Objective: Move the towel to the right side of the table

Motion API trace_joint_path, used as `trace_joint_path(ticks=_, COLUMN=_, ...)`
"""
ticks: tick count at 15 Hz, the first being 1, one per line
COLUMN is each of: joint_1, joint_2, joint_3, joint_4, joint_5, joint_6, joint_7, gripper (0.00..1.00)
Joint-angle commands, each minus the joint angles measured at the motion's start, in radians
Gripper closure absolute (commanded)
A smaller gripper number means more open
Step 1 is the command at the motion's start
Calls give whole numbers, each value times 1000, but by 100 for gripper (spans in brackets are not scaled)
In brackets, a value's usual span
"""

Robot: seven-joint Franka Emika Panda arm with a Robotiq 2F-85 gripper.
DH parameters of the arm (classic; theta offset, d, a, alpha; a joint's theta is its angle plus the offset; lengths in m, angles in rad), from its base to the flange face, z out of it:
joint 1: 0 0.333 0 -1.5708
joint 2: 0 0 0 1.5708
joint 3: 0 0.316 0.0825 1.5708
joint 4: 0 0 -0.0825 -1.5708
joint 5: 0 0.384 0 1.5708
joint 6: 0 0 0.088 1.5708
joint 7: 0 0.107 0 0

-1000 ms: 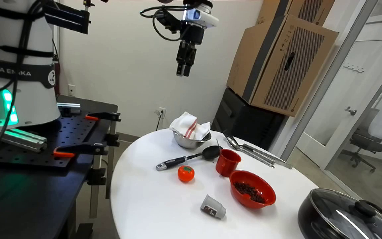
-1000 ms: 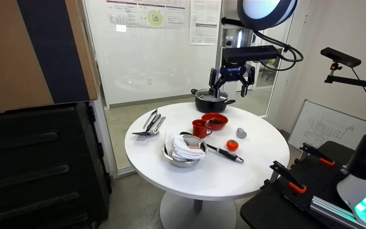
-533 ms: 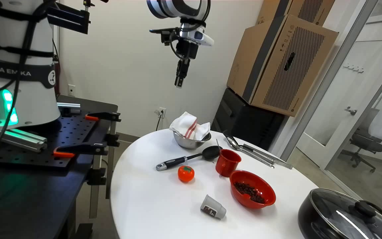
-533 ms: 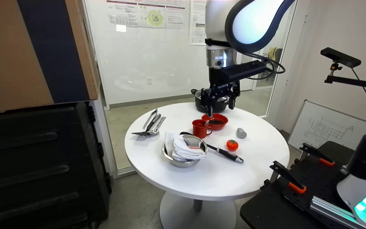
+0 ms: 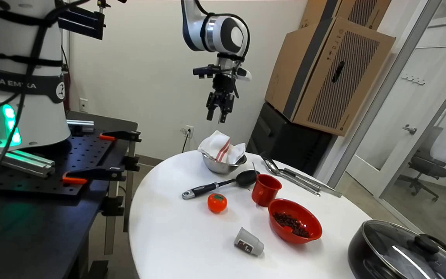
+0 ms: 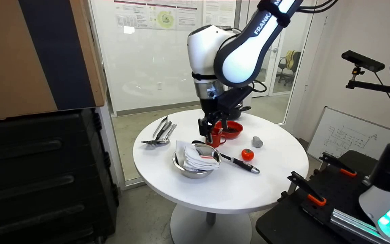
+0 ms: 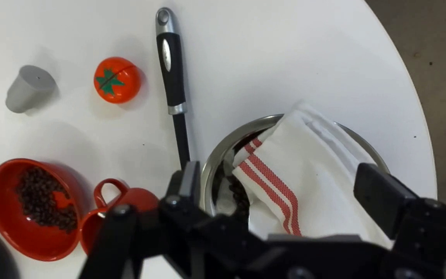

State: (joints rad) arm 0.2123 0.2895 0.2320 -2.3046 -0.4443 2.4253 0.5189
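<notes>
The towel, white with red stripes, lies bunched in a metal bowl and shows in both exterior views (image 5: 214, 145) (image 6: 196, 159) and in the wrist view (image 7: 316, 174). The metal bowl (image 5: 219, 167) (image 6: 195, 175) (image 7: 216, 154) stands near the edge of the round white table (image 5: 176, 232) (image 6: 249, 189). Dark beans show beside the towel inside it. My gripper (image 5: 216, 116) (image 6: 217, 131) (image 7: 283, 186) is open and empty, above the towel and apart from it. In the wrist view its fingers frame the towel, whose lower part is hidden behind the gripper.
A black ladle (image 5: 203, 190) lies beside the bowl. A red mug (image 5: 265, 190), a tomato (image 5: 217, 202), a red bowl of beans (image 5: 312, 219), a grey cup (image 5: 249, 241) and a lidded black pot (image 5: 366, 248) stand around. Metal utensils (image 5: 300, 180) lie near the table's edge.
My gripper has come down and moved toward the metal bowl, turning as it came. It stays open. The towel and the other objects have not moved.
</notes>
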Motion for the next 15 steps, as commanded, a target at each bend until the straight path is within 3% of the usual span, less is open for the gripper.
trace_joint_path(ticks=1, joint_1=43, joint_2=68, joint_3=-51, joint_4=99, joint_5=49, joint_6=-30, joint_7=-111, gripper=0)
trace_joint_path(ticks=2, joint_1=61, joint_2=47, joint_3=-68, joint_4=50, joint_5=36, joint_6=4, joint_7=-65, gripper=0)
trace_joint_path(ticks=7, joint_1=63, joint_2=63, joint_3=-76, joint_4=81, joint_5=45, joint_6=-2, joint_7=-98, gripper=0)
trace_joint_path(ticks=15, joint_1=146, joint_2=225, joint_3=-92, joint_4=153, joint_5=45, joint_6=157, joint_7=-95, gripper=0)
